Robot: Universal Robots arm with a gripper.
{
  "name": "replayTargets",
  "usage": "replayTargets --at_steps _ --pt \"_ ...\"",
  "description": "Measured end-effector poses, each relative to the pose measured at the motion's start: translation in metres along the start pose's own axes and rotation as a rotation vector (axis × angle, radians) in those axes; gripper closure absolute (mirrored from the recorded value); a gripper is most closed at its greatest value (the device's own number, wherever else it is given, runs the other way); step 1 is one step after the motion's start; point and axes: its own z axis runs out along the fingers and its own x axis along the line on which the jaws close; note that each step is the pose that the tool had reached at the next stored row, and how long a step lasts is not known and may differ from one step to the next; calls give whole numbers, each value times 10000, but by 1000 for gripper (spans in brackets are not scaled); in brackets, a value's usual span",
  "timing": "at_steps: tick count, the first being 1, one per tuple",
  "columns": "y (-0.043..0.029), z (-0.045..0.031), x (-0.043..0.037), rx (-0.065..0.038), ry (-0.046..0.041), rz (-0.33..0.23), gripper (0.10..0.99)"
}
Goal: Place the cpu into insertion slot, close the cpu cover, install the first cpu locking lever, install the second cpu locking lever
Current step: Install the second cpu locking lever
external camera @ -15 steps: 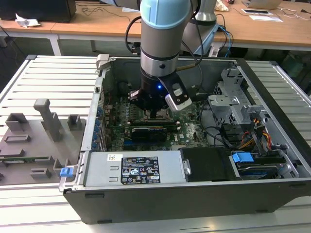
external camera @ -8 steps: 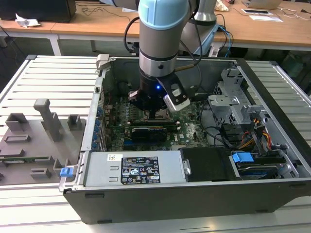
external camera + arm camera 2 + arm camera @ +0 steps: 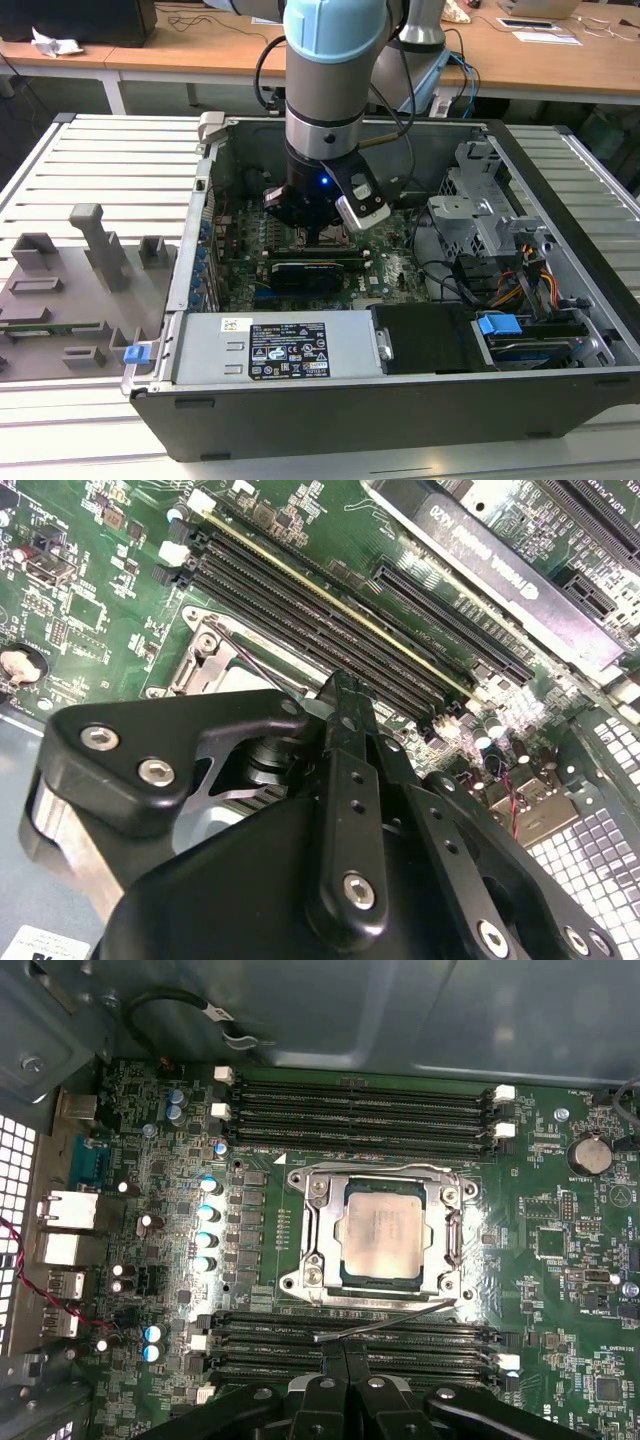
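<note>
In the first wrist view the cpu point(image 3: 380, 1232), pale and silvery, lies flat in the insertion slot point(image 3: 300, 1282) on the green board. The cpu cover point(image 3: 312, 1222) lies down around it as a silvery frame. A thin wire locking lever point(image 3: 400, 1318) slants out from the socket's corner over the memory slots, and its free end reaches my fingertips. My gripper point(image 3: 346, 1352) is shut, with the two fingers together right at that lever. In the second wrist view the finger point(image 3: 345, 705) stands beside the socket corner point(image 3: 210, 655). In the exterior view the gripper point(image 3: 322, 232) is low inside the case.
Long black memory slots point(image 3: 360, 1110) flank the socket on two sides. A long black card point(image 3: 305, 270) lies just in front of the gripper. The case walls point(image 3: 205, 220), power supply point(image 3: 280, 350), drive cage point(image 3: 480, 215) and cables surround it. A grey fixture point(image 3: 80, 280) stands at the exterior view's left.
</note>
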Motion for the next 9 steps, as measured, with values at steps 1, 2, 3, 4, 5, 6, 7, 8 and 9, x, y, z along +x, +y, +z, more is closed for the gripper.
replayTargets --at_steps 1,2,3,4,5,6,7,8,9 --pt "0 -3 0 0 0 0 980" --pt "3 -16 0 -1 -1 0 980" --pt "10 -68 -1 -1 0 0 980" --pt "14 -96 -2 -1 -1 0 980" --pt "15 -97 -7 -27 -2 1 980" --pt "14 -93 -11 -121 -7 1 980" --pt "14 -89 -12 -220 -12 2 980" --pt "14 -86 -12 -332 -19 3 980" --pt "12 -77 -12 -489 -28 5 980"
